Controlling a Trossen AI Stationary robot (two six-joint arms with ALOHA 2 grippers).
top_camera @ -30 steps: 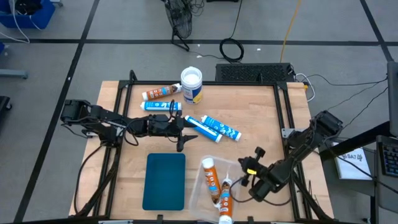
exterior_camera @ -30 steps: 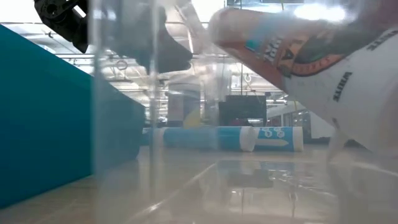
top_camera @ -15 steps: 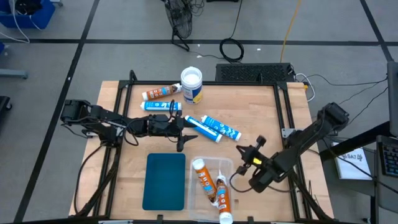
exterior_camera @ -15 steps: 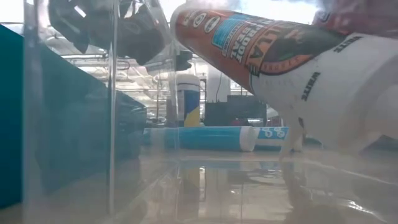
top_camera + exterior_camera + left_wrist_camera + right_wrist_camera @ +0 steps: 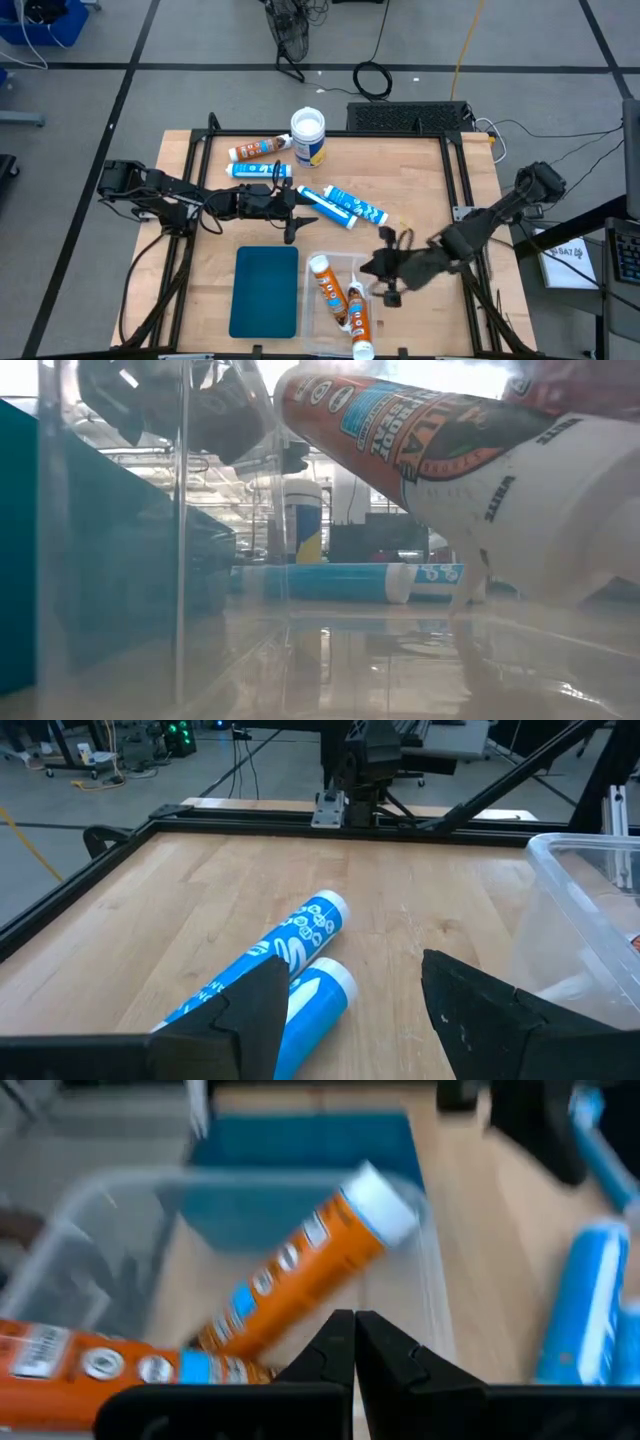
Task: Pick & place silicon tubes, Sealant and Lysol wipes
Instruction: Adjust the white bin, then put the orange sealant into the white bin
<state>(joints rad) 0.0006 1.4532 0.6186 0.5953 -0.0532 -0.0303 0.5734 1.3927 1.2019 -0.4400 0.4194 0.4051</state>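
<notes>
Right fingers (image 5: 353, 1342): pressed flat together, tip to tip, nothing between them; I hold no tube and touch none.
Right gripper (image 5: 385, 268): mine hangs over the near right part of the table (image 5: 420, 170), just beside the right wall of the clear bin (image 5: 362, 262).
Left fingers (image 5: 250, 1010): parted by a modest gap, and bare wood shows through it; I grip nothing.
Left gripper (image 5: 296, 197): stretched out well above the table's middle, its tips just beside the near ends of the two blue tubes (image 5: 343, 205).
Blue tubes: two lie side by side, touching along their length, slanted across the middle of the table; from my left wrist they run away from the fingers, one reaching farther than the other.
Third blue tube (image 5: 258, 170): lies flat behind my left arm, toward the far left of the table.
Orange sealant tubes in the bin (image 5: 342, 300): two lie inside the clear bin, crossing each other; one has its white end (image 5: 380, 1198) raised against the bin wall.
Loose orange tube (image 5: 258, 149): lies on the far left of the table, just beside the Lysol wipes.
Lysol wipes (image 5: 308, 137): canister stands upright at the table's far edge, white lid on top, well apart from both my grippers.
Teal bin (image 5: 266, 291): standing on the near side of the table, just left of the clear bin.
</notes>
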